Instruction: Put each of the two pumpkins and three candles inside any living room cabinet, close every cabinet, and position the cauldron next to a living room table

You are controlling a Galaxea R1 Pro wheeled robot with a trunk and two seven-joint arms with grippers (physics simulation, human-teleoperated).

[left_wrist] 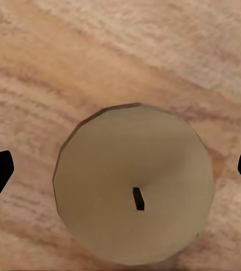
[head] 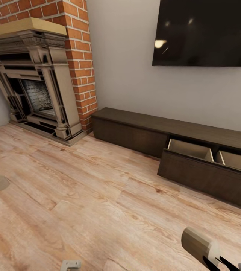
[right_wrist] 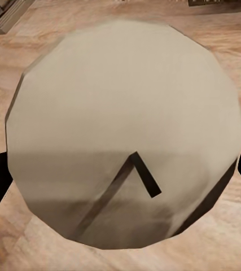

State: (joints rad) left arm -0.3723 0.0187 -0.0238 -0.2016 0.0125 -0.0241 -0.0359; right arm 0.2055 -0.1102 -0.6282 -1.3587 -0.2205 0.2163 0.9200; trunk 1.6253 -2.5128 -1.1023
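Note:
A white candle (right_wrist: pixel 123 130) is held between the fingers of my right gripper (right_wrist: pixel 120 175), which is shut on it. In the head view this candle (head: pixel 196 242) hangs tilted over the floor at the bottom right. Another candle (left_wrist: pixel 134 183) stands on the wooden floor under my left gripper (left_wrist: pixel 120 172), which is open with a gap on each side of the candle. A third candle (head: pixel 0 183) sits on the floor at the left. The long dark-brown cabinet (head: pixel 135 131) runs along the wall, with a drawer (head: pixel 190 149) pulled open at its right, its pale interior bare.
A fireplace (head: pixel 37 94) with a brick column (head: pixel 81 56) fills the far left corner. A dark TV (head: pixel 206 32) hangs on the wall above the cabinet. The open drawer's front (head: pixel 206 177) juts out over the plank floor (head: pixel 97 195).

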